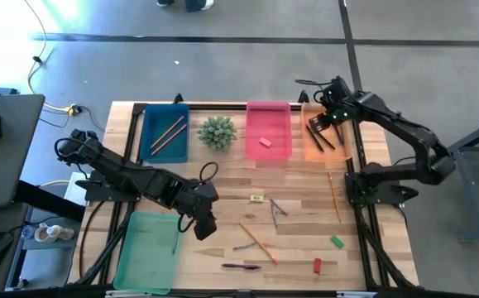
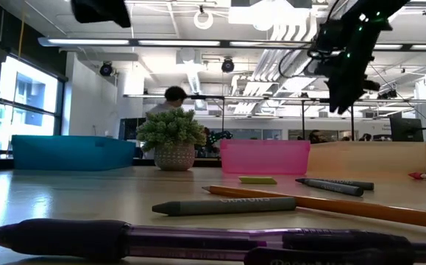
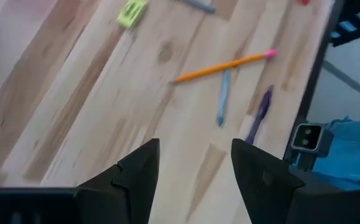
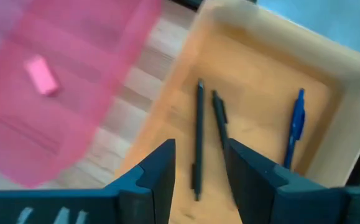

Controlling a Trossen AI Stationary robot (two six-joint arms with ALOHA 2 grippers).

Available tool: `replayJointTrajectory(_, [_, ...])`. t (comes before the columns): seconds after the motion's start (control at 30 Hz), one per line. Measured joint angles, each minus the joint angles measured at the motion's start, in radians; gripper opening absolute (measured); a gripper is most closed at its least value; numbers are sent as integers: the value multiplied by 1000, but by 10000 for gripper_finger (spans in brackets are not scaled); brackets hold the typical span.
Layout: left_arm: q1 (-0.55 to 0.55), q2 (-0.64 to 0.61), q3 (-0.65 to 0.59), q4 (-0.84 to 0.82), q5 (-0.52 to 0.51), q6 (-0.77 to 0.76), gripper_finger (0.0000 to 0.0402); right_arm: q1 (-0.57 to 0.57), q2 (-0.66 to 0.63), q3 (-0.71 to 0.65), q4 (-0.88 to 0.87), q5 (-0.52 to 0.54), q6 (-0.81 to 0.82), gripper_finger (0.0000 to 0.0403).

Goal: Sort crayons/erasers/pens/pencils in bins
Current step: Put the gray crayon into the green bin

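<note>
Your right hand [image 4: 198,165] hangs empty, fingers apart, over the orange bin [image 4: 273,68]; its wrist view shows three pens [image 4: 199,137] inside. Your left hand [image 3: 195,165], also parted, hovers over bare desk [image 3: 74,112] near a pencil [image 3: 223,65].

Faint lettering is showing on the orange pencil [image 2: 330,203] and the near pen [image 2: 198,241], but only "CRAYONS" on the grey crayon is reading clearly.

Bright overhead light, blurred wrist views, soft shadows
</note>
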Motion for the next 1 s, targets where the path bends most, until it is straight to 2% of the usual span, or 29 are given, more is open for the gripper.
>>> replayJointTrajectory(0.2, [0,77,0,90,14,75,187,91,-71,0,-29,-1,76,130])
replayJointTrajectory(0.47, [0,180,-1,119,19,53,186,190,-77,0,-75,1,167,130])
replayJointTrajectory(0.63, [-1,183,1,180,20,44,186,237,-77,0,-76,8,203,130])
replayJointTrajectory(0.87, [2,172,122,169,6,82,186,295,-77,0,-75,34,252,130])
replayJointTrajectory(1.0, [2,172,163,173,-39,109,186,321,-77,0,-75,51,258,130])
